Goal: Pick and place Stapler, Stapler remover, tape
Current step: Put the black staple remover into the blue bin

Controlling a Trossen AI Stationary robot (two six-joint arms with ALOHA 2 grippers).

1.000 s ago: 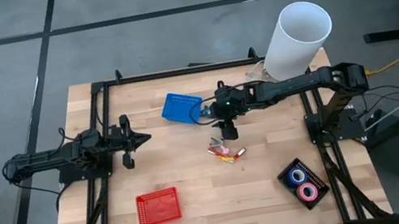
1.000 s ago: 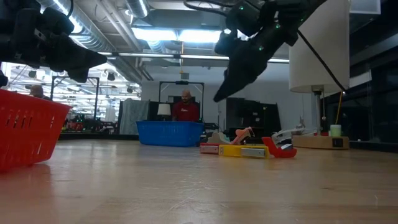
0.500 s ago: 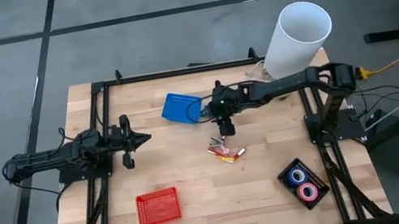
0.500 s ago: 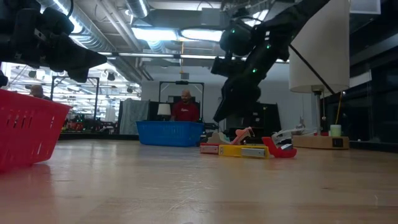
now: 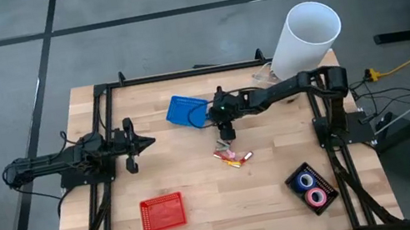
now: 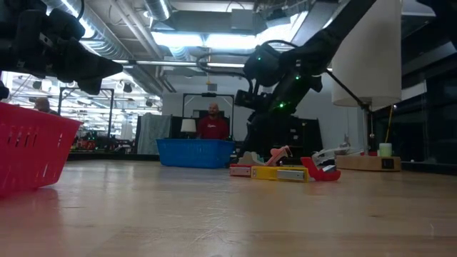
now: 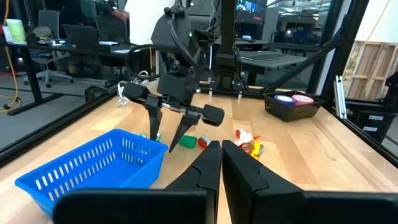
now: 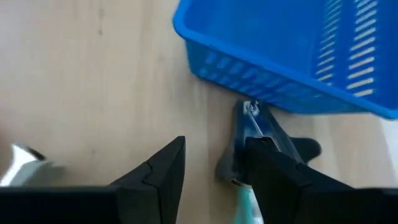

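Observation:
My right gripper (image 5: pixel 226 135) hangs open, fingers pointing down, just off the blue basket's (image 5: pixel 185 110) near-right corner. In the right wrist view a small blue-grey stapler with a teal end (image 8: pixel 252 140) lies on the table against the basket wall (image 8: pixel 273 81), partly under one finger (image 8: pixel 273 171). A silvery metal piece (image 8: pixel 18 163) lies off to the other side. Tape rolls, blue and pink, sit in a black tray (image 5: pixel 313 187). My left gripper (image 5: pixel 146 142) waits shut at the table's left, off the table.
A pile of small red, yellow and pink items (image 5: pixel 231 158) lies just nearer than my right gripper. A red basket (image 5: pixel 163 213) stands near the front left. A tall white cylinder (image 5: pixel 306 38) stands at the far right corner. A person shows in the room behind (image 6: pixel 213 121).
My right gripper has come down toward the table and shifted a little toward the table's left, closer to the blue basket's corner. It has stayed open. Nothing on the table has moved.

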